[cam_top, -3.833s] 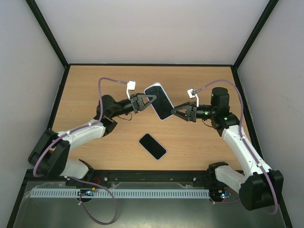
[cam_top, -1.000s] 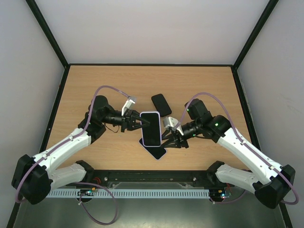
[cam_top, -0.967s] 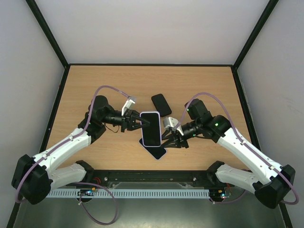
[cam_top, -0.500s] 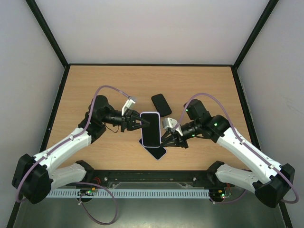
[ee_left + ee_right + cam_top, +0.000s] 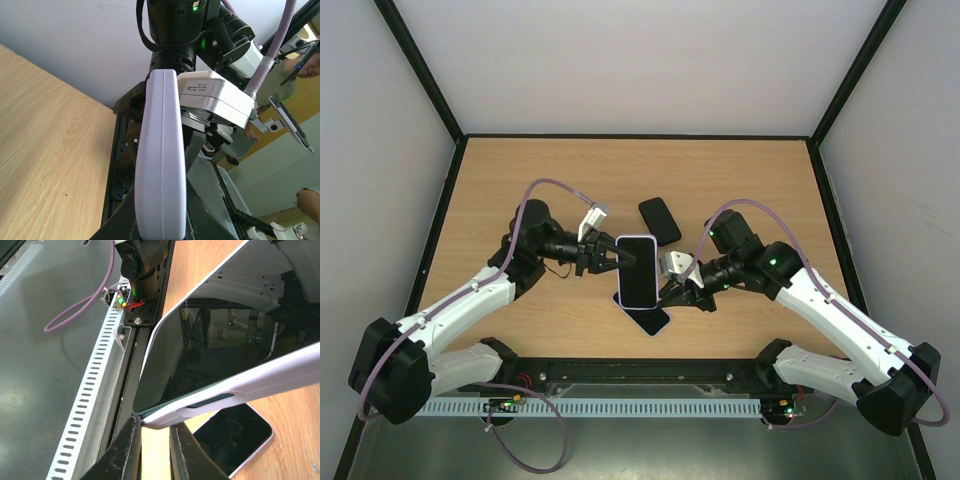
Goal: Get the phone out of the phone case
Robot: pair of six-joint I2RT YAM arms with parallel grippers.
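The left arm holds the phone [image 5: 637, 272], screen up in its pale case [image 5: 637, 238], above the middle of the tabletop [image 5: 500, 190]. In under four seconds the arm has carried it from the 12 o'clock side toward 6 and turned it lengthwise. Over the last second it barely shifts. The phone is not out: its screen sits inside the rim, so the pulling-apart looks only just begun.

A dark spare [image 5: 660, 220] lies at 12 o'clock of the held phone, and a second spare [image 5: 653, 322] lies partly beneath it at 6.

The left hand [image 5: 610, 258], at 9 o'clock, is clenched on the case's long side. The right hand [image 5: 665, 292], at 4 o'clock, is at a lower corner, not yet closed on it.

Only the right wrist view shows that corner, where the rim seems to part from the glass. The left wrist view shows just the case's edge.
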